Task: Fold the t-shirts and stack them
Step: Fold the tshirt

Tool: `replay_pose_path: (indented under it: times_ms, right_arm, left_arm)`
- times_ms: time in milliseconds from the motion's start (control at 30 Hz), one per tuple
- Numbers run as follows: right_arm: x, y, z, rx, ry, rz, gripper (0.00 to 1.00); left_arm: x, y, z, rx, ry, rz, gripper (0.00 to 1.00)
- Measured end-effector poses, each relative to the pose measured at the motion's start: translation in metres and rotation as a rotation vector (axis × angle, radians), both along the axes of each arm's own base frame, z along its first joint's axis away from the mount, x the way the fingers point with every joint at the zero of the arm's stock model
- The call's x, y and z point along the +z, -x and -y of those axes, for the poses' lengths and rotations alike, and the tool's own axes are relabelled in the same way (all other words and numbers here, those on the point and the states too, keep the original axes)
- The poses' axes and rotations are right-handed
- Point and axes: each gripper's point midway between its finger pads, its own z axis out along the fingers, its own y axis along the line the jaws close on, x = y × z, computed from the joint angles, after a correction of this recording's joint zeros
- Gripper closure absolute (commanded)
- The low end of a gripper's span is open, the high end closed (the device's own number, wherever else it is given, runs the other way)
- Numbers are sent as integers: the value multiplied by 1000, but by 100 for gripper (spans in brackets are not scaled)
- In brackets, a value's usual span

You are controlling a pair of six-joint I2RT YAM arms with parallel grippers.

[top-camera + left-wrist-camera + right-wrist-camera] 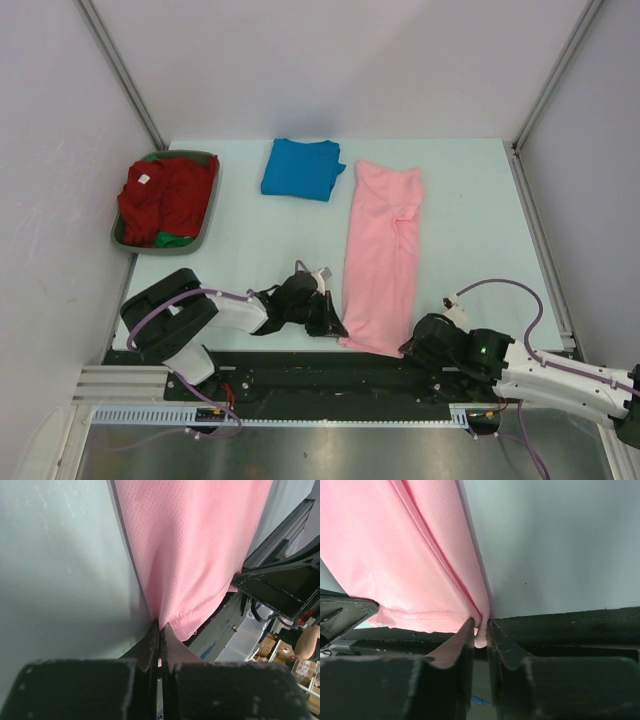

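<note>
Roughly midway, by my reckoning; a blue shirt [302,168] lies folded in a tidy square at the far side of the table [250,260], so that one looks done; the pink shirt [383,255] is folded lengthwise into a long narrow strip, running from beside the blue one down to the front edge; I judge it needs its crosswise folds, then stacking on the blue; a grey bin [213,195] at far left holds a heap of red cloth [160,195] with some green cloth [172,240] under it, probably more shirts waiting.

Left claw [160,630]: closed to a sliver, pinching the near left corner of the pink hem; right claw [480,629]: likewise almost closed, a small fold of hem nipped between its tips at the near right corner, just above the black rail [570,625] along the table's front.

Materials: the pink is a fine mesh knit, tiny pinholes all over, thin and limp, with a stitched line along the hem; layered edges show on its right side, and it puckers where I grip; the table is pale mint, smooth, matte; the red heap is crumpled, shapeless.
</note>
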Motion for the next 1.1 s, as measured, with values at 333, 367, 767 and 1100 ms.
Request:
replay_pose_path:
  times_ms: [333,367,767,1100]
  right_arm:
    - [10,-9,-3,-30,-12,38,100]
    - [13,-10,-4,-26,-11,45,100]
    - [72,-19,-24,51,-22,201,100]
    - [111,-38,-26,47,-1,329,100]
  left_arm:
    - [2,13,-12,-6,-5,19,100]
    - [3,16,-12,-10,-11,26,100]
    - [38,29,-9,-37,-30,128,100]
    - [94,-32,6,37,7,257,100]
